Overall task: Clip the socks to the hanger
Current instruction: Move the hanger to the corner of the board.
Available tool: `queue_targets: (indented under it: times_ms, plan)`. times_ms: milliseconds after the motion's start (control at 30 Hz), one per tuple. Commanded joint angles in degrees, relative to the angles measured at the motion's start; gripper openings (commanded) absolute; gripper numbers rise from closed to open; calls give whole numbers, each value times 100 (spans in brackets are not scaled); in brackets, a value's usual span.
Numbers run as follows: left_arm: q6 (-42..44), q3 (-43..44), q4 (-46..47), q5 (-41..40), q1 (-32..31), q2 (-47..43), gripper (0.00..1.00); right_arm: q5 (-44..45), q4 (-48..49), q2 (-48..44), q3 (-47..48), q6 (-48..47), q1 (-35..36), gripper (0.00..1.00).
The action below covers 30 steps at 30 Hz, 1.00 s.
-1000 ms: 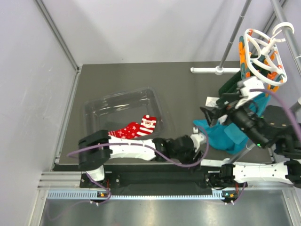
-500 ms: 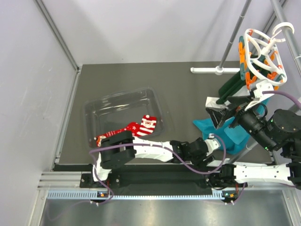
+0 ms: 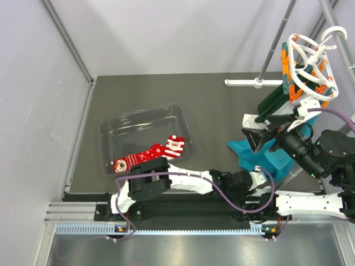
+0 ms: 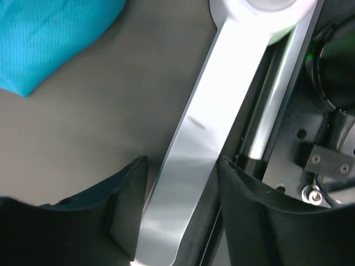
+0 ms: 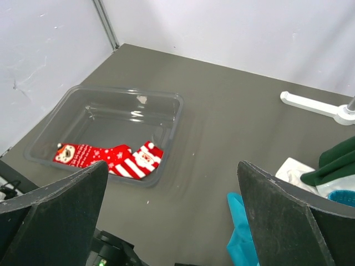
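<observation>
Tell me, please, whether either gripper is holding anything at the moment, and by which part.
Nothing is held. The right gripper and the left gripper both stand open and empty; the socks lie loose in the clear bin.

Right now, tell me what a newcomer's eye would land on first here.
The two red Christmas socks stand out, lying in the clear tray left of centre. Next, the white hanger with orange pegs at the upper right, and the teal cloth below it.
</observation>
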Motion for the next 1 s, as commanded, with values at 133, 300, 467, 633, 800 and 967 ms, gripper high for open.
queue_targets:
  times_ms: [133, 300, 467, 633, 800, 967]
  plan:
    - [131, 349, -52, -207, -14, 182, 26, -42, 130, -19, 16, 40, -50, 100]
    - [104, 410, -139, -399, -14, 129, 0, -51, 130, 7, -19, 48, -42, 100]
    - [78, 314, 18, -417, -5, -91, 0, -104, 156, 60, -10, 66, -42, 100]
    - [157, 515, 36, -479, 13, -56, 0, -104, 165, 95, -45, 110, -50, 100]
    - [131, 674, 71, -418, 127, -20, 0, -104, 147, 86, 51, 110, -50, 100]
    - [183, 718, 247, -356, 144, -161, 0, -86, 112, 95, 174, 84, -50, 100]
